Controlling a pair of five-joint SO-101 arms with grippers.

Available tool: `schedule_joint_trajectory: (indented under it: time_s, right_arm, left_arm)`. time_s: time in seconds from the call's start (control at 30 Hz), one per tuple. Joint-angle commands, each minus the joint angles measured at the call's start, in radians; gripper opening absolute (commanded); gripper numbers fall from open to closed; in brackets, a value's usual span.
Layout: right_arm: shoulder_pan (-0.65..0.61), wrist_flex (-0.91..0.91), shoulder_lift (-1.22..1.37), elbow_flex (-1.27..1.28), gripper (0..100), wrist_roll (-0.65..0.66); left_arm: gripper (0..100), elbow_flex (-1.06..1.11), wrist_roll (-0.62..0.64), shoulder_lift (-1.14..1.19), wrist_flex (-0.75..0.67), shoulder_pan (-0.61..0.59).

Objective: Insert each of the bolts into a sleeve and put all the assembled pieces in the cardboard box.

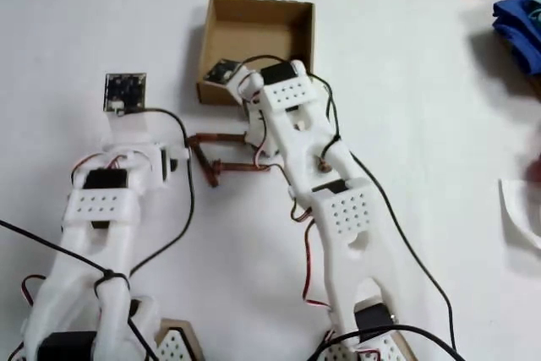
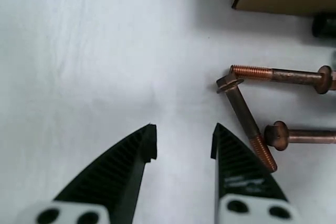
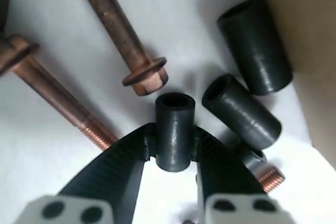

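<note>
Between the black fingers of the right claw (image 3: pixel 175 139), a black sleeve (image 3: pixel 175 119) is squeezed tight. Its open hole points away from the wrist. Seen from high up, this claw sits at about 6 o'clock from the cardboard box (image 1: pixel 254 23), close to its near wall. Two more sleeves (image 3: pixel 254 45) lie just beside the held one, next to that wall.

Three copper bolts (image 2: pixel 278 74) lie on the white table (image 1: pixel 406 65) at about 7 o'clock from the box. Two of them seem to touch at their ends. The left claw (image 2: pixel 184 129) is at about 9 o'clock from the bolts. Its fingers are wide apart with nothing between them.

The job now looks like getting a bolt into the held sleeve. It would go best if the left claw took one bolt near its head, kept the screw tip free, lined it up with the hole and pushed straight.

The box wall is very near, and the loose sleeves could roll if bumped. More open room lies toward 3 o'clock. A blue cloth (image 1: pixel 517 27) sits well apart at 2 o'clock.
</note>
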Motion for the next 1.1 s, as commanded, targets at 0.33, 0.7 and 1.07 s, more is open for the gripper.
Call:
schedule_joint_trajectory:
  time_s: [0.33,0.7,1.07]
  right_arm:
    - [-0.008,0.002,-0.004,-0.06,10.8,-0.002]
    - [-0.008,0.008,-0.007,-0.064,19.7,-0.002]
    - [-0.002,-0.016,-0.012,-0.064,2.5,-0.008]
  left_arm:
    - [19,-0.01,-0.003,-0.038,-0.012,-0.006]
    - [19,-0.01,-0.003,-0.038,-0.012,-0.006]
    - [19,-0.01,-0.003,-0.038,-0.012,-0.006]
